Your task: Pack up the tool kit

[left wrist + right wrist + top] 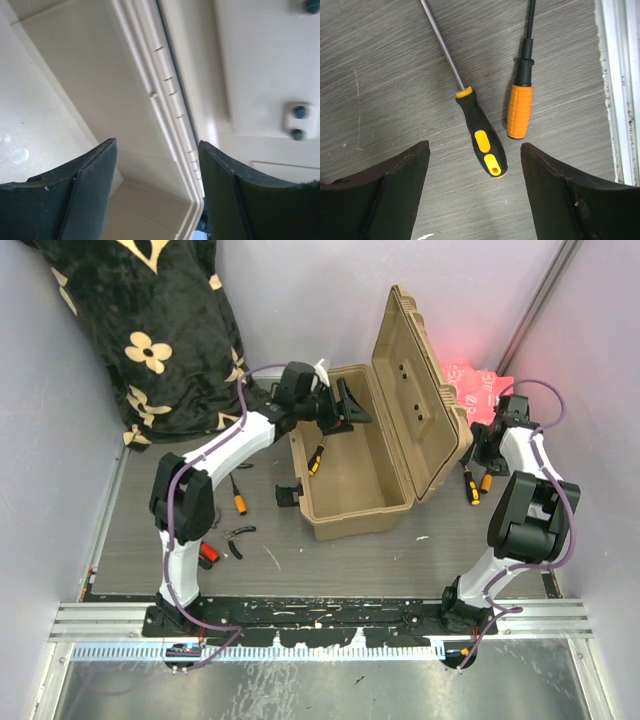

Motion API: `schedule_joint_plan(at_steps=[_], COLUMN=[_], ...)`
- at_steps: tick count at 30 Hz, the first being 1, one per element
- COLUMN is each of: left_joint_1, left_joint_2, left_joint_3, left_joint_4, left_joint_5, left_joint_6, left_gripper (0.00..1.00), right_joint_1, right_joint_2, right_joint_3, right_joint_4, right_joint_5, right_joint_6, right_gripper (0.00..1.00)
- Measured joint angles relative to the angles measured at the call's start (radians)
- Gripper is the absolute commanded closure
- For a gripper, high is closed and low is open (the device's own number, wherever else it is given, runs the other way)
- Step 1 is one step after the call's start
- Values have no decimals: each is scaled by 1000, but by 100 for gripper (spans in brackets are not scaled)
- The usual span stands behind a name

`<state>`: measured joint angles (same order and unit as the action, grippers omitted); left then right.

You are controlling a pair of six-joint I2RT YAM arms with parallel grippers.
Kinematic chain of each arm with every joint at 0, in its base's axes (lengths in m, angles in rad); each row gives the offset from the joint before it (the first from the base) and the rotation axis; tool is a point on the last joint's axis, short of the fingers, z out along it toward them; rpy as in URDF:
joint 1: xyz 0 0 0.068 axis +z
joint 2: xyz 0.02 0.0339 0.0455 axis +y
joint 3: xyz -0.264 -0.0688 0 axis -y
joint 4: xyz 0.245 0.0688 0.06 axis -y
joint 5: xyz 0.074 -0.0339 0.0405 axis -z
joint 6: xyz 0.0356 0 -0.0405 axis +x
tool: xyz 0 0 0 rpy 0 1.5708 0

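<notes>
The tan toolbox (350, 502) stands mid-table with its ribbed lid (415, 390) raised upright. One black-and-orange screwdriver (316, 458) lies inside. My left gripper (345, 405) hovers over the box's back left part. In the left wrist view it (157, 145) is open and empty, with the box's inner wall (90, 75) below. My right gripper (480, 445) sits right of the lid. It (475, 146) is open just above a black-and-yellow screwdriver (481, 140), with an orange-handled screwdriver (519, 110) beside it; neither is touched.
Left of the box lie an orange-handled screwdriver (238, 498), black pliers (238, 535) and a red-handled tool (207, 552). A black floral blanket (150, 330) fills the back left corner. A pink cloth (470, 385) lies behind the lid. A metal rail (620, 75) edges the table's right side.
</notes>
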<state>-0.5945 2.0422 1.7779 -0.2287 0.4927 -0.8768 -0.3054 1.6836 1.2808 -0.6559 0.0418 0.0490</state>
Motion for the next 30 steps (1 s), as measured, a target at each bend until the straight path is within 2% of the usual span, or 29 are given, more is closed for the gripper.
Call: schedule_joint_plan(at_steps=[10, 22, 23, 24, 27, 28, 29, 30], left_joint_1=[63, 74, 76, 77, 83, 85, 85, 85], left_joint_2=[-130, -148, -151, -155, -169, -173, -177, -181], left_joint_3=[-32, -105, -108, -110, -117, -117, -118, -120], left_joint_4=[57, 64, 64, 64, 64, 64, 64, 64], left_joint_5=[19, 35, 35, 35, 35, 35, 35, 36], left_joint_6=[-71, -86, -86, -86, -86, -86, -85, -85], left_gripper=[32, 32, 32, 33, 33, 33, 33, 33], right_joint_1=[0, 10, 11, 12, 16, 16, 15, 14], right_joint_2=[112, 230, 231, 233, 239, 242, 246, 247], right_joint_3=[-13, 5, 6, 7, 10, 14, 19, 22], right_joint_4=[38, 68, 82, 85, 91, 91, 92, 89], right_joint_5=[-40, -77, -79, -77, -70, -71, -68, -67], right_joint_6=[-2, -17, -17, -18, -27, -28, -37, -43], right_gripper=[29, 33, 36, 43, 82, 91, 98, 99])
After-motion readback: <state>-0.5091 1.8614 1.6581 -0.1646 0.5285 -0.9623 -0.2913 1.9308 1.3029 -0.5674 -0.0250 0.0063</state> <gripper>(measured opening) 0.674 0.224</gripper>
